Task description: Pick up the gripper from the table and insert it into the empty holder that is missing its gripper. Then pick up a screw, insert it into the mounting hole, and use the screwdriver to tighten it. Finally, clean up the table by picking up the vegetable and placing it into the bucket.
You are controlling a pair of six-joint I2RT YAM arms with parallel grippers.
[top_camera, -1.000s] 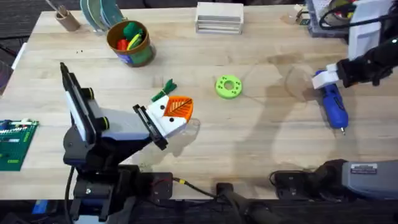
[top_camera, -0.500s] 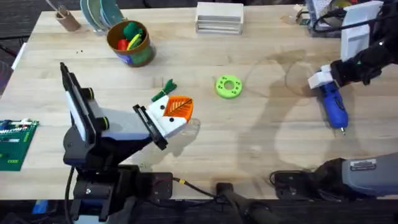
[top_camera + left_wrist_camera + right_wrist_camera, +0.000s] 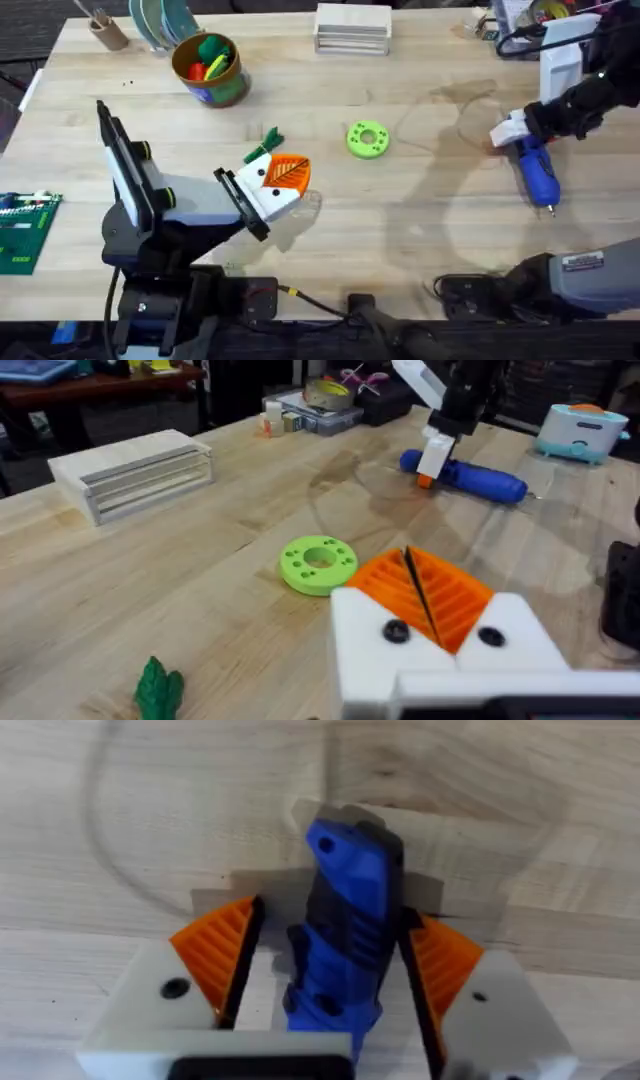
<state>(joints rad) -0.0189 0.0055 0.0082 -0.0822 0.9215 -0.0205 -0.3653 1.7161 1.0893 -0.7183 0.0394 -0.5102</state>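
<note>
The blue screwdriver (image 3: 537, 170) lies on the table at the right, tip toward the front edge. My right gripper (image 3: 512, 130) is at its far end, open, an orange pad on each side of the blue body (image 3: 345, 920). A gap shows beside one pad. My left gripper (image 3: 298, 175) rests low at centre left, shut. Both white holders (image 3: 440, 650) carry orange ribbed pads (image 3: 450, 595) pressed together, each with a dark screw head. The dark green vegetable (image 3: 265, 143) lies just behind it. The bucket (image 3: 222, 92) stands at the back left with toy pieces inside.
A bright green ring disc (image 3: 367, 139) lies mid-table. A white slatted block (image 3: 352, 27) sits at the back centre, a brown cup with sticks (image 3: 105, 30) at the back left corner. A green circuit board (image 3: 20, 230) lies at the left edge. Cluttered gear (image 3: 530, 20) fills the back right.
My right gripper has slid slightly left at the screwdriver's far end while its arm swung back. The screwdriver and the left arm have not moved.
</note>
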